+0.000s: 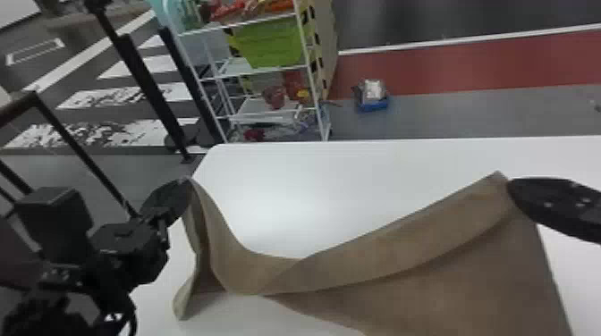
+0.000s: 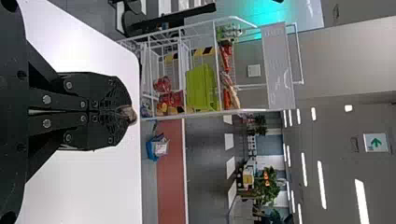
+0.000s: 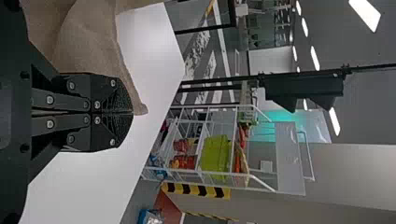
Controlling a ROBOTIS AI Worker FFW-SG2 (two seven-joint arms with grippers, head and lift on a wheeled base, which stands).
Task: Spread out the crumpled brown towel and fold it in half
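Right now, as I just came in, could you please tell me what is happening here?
The robot is holding up the brown towel over the white table. Its left gripper and right gripper each have their fingers closed on one end of the upper edge, and the cloth sags between them. It is partly opened out, not yet folded in half.

Before us in the room are one brown towel (image 1: 402,257), one white table (image 1: 313,187), one left gripper (image 1: 188,180), one right gripper (image 1: 510,183), one white rack (image 2: 279,70), one green bin (image 1: 272,42) and one arrow sign (image 2: 375,143)
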